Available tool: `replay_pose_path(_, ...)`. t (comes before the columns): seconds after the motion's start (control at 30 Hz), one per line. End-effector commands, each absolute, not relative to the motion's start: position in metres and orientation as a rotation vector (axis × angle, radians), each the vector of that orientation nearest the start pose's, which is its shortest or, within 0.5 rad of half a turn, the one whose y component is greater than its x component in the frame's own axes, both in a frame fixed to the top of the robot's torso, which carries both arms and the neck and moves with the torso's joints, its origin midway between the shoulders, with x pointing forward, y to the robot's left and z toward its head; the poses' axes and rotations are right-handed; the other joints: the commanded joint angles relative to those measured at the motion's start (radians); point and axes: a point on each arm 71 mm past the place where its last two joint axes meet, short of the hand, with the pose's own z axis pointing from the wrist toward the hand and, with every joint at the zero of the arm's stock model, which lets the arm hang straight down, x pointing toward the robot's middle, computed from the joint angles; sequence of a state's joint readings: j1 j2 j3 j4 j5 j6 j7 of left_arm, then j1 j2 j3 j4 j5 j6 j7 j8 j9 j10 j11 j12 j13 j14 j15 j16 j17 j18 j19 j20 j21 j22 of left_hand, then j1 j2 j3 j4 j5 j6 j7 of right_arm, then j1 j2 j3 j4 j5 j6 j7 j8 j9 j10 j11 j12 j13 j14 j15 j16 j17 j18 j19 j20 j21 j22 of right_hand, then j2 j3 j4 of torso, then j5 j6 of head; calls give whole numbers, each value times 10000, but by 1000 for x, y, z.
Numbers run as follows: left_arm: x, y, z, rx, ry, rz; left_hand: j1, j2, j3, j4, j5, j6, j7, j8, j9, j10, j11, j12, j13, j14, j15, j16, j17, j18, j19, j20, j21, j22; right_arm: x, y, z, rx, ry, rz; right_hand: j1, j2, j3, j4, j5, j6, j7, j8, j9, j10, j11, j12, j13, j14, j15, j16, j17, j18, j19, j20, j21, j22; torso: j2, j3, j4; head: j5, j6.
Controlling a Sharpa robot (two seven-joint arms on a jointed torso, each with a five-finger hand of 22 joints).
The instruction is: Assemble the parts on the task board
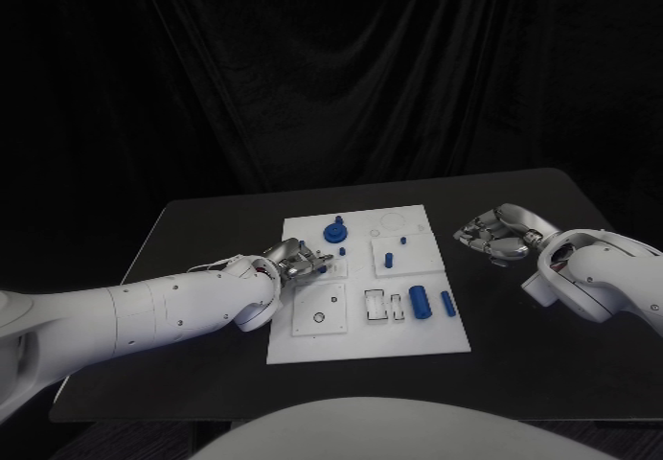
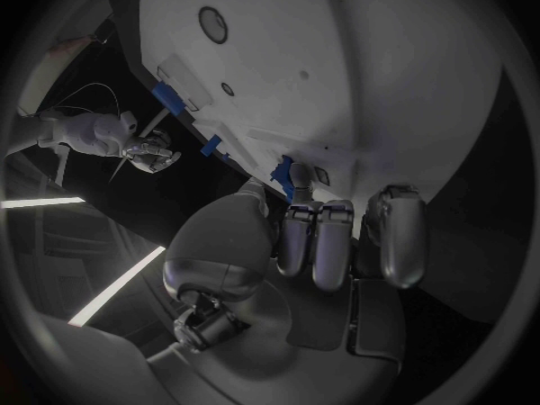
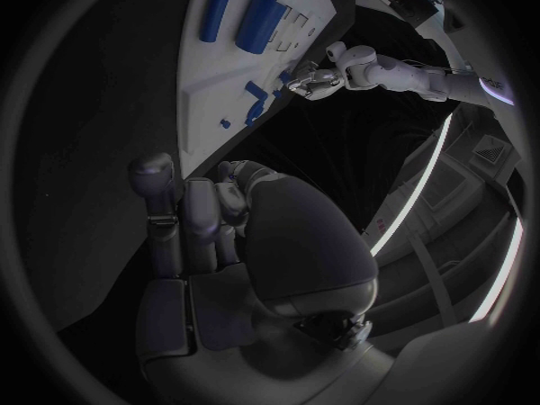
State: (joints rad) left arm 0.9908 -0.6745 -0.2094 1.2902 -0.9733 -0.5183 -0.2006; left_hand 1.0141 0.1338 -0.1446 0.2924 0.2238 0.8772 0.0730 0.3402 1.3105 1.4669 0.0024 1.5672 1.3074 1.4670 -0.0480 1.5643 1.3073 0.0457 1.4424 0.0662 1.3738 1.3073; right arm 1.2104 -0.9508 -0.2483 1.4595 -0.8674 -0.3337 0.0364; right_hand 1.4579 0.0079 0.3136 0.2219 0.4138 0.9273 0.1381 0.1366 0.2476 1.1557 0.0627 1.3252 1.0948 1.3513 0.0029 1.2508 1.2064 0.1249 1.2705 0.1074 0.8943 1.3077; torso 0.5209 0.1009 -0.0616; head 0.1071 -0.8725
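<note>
Left hand at the task board's left edge — pinched a small blue part. Right hand off its right edge — fingers curled, empty.

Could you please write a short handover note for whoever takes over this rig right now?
Left robot hand: at the task board's left edge, pinching a small blue part over the board.
Right robot hand: just off the board's right edge, fingers curled in, holding nothing.
On the board: blue round part near the far end, short blue peg mid-board, two blue cylinders lying at the near right.
Done: hard to tell.
Left: seat the pinched part, then the loose cylinders.
</note>
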Motion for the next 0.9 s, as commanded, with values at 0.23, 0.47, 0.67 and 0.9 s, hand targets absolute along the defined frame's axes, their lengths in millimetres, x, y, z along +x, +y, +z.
replay_pose_path(0.23, 447, 203, -353, -4888, 19628, -5794, 46, 100, -82, -2, 57, -78, -12, -60, -13, 1039, 47, 36, 2633, 1038, 56, 65, 2635, 75, 23, 42, -15, 1858, 461, -285, -260, 4194, 19229, 7448, 59, -33, 65, -25, 49, -23, 58, 19, 8, -90, 28, -61, -30, -76, -17, -30, -31, 74, -107, 8, -54, 846, 8, -13, 3, 13, -2)
replay_pose_path(0.47, 453, 204, -347, -4820, 19755, -5692, 23, 174, -115, 13, 126, -64, -12, -73, -23, 1039, 49, 36, 2633, 1038, 59, 65, 2635, 67, 42, 43, 10, 1872, 461, -285, -260, 4198, 19237, 7442, 59, -33, 65, -25, 49, -23, 58, 19, 8, -90, 28, -61, -30, -76, -17, -30, -31, 74, -107, 8, -54, 846, 7, -11, -3, 33, -2)
replay_pose_path(0.67, 456, 204, -347, -4766, 20180, -5502, -17, 285, -163, 12, 214, -11, -19, -89, -46, 1039, 46, 36, 2633, 1038, 60, 65, 2635, 76, 22, 45, -23, 1865, 461, -284, -260, 4190, 19247, 7455, 61, -29, 81, -35, 53, -24, 60, 20, 8, -99, 30, -67, -38, -80, -15, -35, -35, 77, -116, 9, -77, 841, -2, -8, -5, 14, -2)
replay_pose_path(0.9, 455, 204, -349, -4732, 20667, -5316, 154, 427, -222, -7, 630, 46, -37, -178, -122, 1039, 34, 36, 2633, 1038, 53, 65, 2635, 82, 5, 42, -57, 1870, 461, -284, -260, 4203, 19256, 7440, 64, -24, 91, -40, 55, -22, 59, 22, 9, -98, 30, -66, -35, -78, -15, -31, -31, 79, -121, 9, -90, 838, -3, -4, 1, 25, -2)
